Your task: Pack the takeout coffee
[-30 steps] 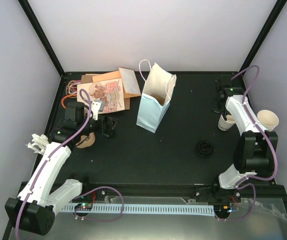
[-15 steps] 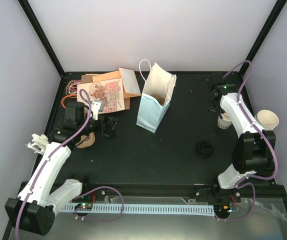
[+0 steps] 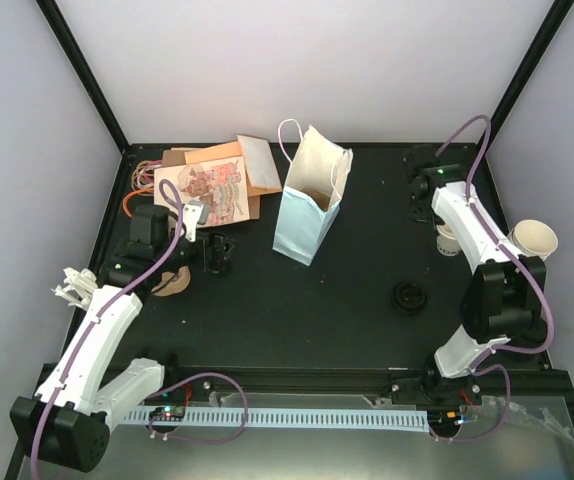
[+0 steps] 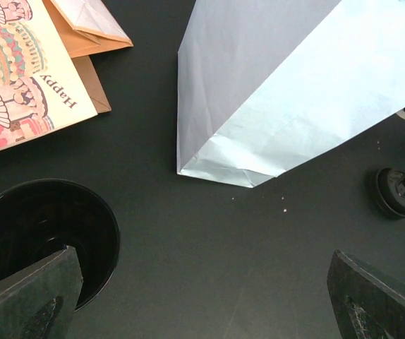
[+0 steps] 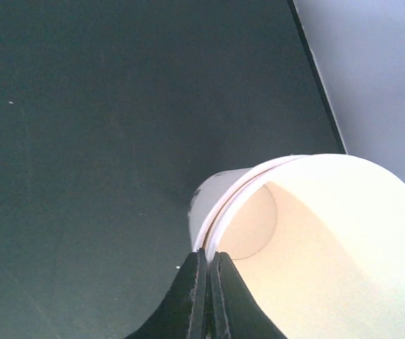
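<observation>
The takeout coffee's lid shows as a black disc on the dark table, right of centre, and also at the right edge of the left wrist view point(image 4: 394, 191). No gripper touches it. My right gripper point(image 3: 439, 228) is further back on the right, mostly hidden under its own arm. Its jaws point(image 5: 208, 263) are shut on the rim of a lidless cream cup point(image 5: 315, 240), seen in the top view point(image 3: 447, 241) beside the arm. My left gripper point(image 3: 217, 255) hovers open over bare table at the left, nothing between its fingers point(image 4: 204, 282).
A pale blue paper bag point(image 3: 310, 200) stands open at the back centre point(image 4: 280, 92). Printed cards and brown paper bags point(image 3: 207, 185) lie back left. A black round container point(image 4: 40, 240) sits by my left finger. Another cream cup point(image 3: 535, 238) is beyond the right edge.
The right wrist has swung toward the back and left, and the cream cup in its jaws has shifted slightly left. The left arm has not moved.
</observation>
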